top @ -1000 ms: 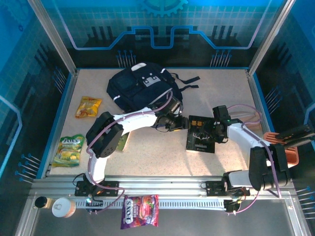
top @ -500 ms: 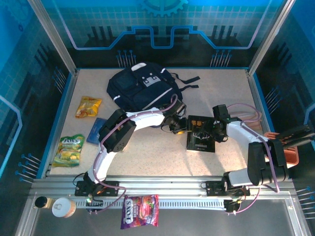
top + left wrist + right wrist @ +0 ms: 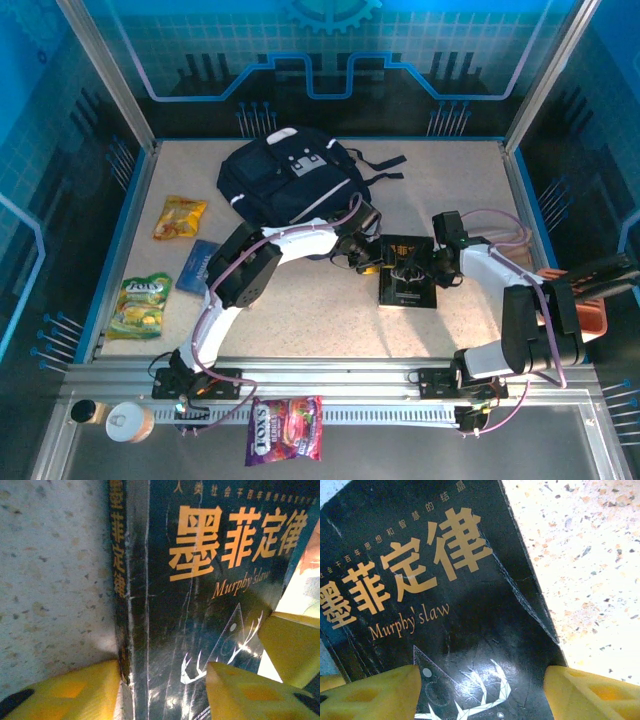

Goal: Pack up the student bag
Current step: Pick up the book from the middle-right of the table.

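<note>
The student bag (image 3: 290, 185), a large navy fabric backpack with thin white stripes and a grey-white top patch, lies beyond the black paperback book (image 3: 408, 275) and to the left of it, near but apart, with its black straps trailing out to its right. It looks soft and floppy, light for its bulk, and likely to sag when lifted. The rim of its opening or the top loop would give the surest hold. I cannot tell whether its zip is open.

The left claw (image 3: 160, 680) stands about half open astride the book's spine edge, one yellow finger against the spine and the other over the cover, clamping nothing I can see. The right claw (image 3: 485, 680) is spread wider over the opposite edge of the book, also gripping nothing.

The book looks stiff, glossy and scuffed, so probably slippery. Its cover and spine read "墨菲定律" in orange, with "Murphy's law" beneath. Left of the book, a green sweet bag (image 3: 140, 303) reads "FOX'S". Nearer than the book, a red-purple one (image 3: 283, 428) says the same.
</note>
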